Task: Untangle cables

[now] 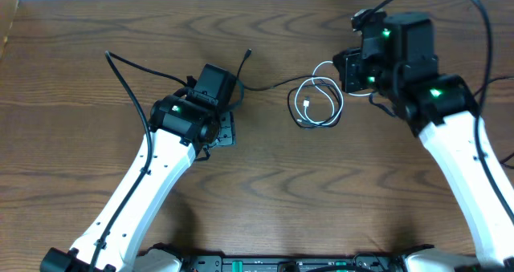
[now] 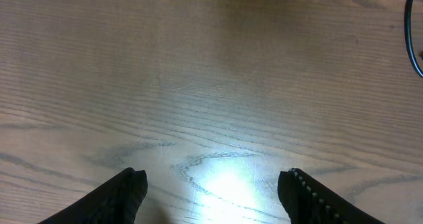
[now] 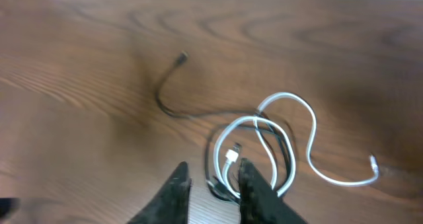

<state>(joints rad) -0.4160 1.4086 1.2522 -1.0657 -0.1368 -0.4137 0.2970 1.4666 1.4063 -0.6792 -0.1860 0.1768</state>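
Note:
The cables lie as a small coil (image 1: 317, 103) on the wooden table, right of centre. A white cable (image 3: 312, 128) with a white plug loops through a coiled black cable (image 3: 285, 159). One black cable end (image 3: 163, 104) trails off to the left, ending in a small plug. My right gripper (image 3: 213, 164) hovers by the coil's upper right edge, jaws a little apart, holding nothing. It sits just right of the coil in the overhead view (image 1: 348, 69). My left gripper (image 2: 211, 181) is open over bare wood, left of the coil (image 1: 226, 130).
The black cable's trailing end (image 1: 269, 84) runs left towards my left arm, and a bit of it (image 2: 412, 42) shows at the left wrist view's right edge. Thick black wires (image 1: 120, 71) hang off both arms. The table's far edge lies behind the right arm.

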